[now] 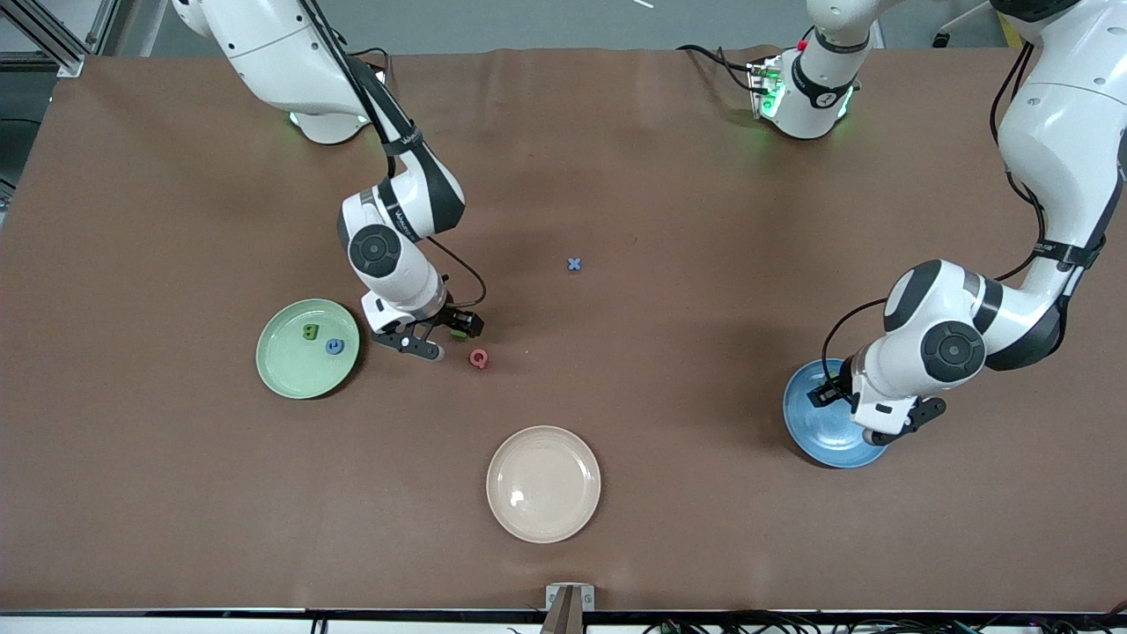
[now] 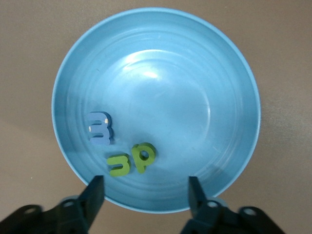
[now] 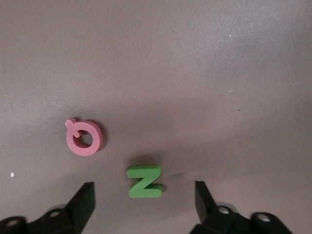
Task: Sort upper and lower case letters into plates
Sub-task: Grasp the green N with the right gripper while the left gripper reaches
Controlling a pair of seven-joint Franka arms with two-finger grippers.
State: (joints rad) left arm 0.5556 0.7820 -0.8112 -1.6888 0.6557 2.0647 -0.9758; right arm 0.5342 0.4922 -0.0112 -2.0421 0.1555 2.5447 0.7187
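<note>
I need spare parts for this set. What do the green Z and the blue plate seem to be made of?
The green Z looks like foam or soft plastic: thick, matte, flat-faced with cut edges. The blue plate looks like glazed ceramic or hard plastic: glossy, with light glare and faint rings. The look cannot settle either.

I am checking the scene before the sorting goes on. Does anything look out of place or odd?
Nothing looks spilled or damaged. Three foam letters lie loose on the brown table: a pink Q, a green Z between the right gripper's open fingers, and a blue X alone near the middle. The cream-beige plate is empty.
</note>
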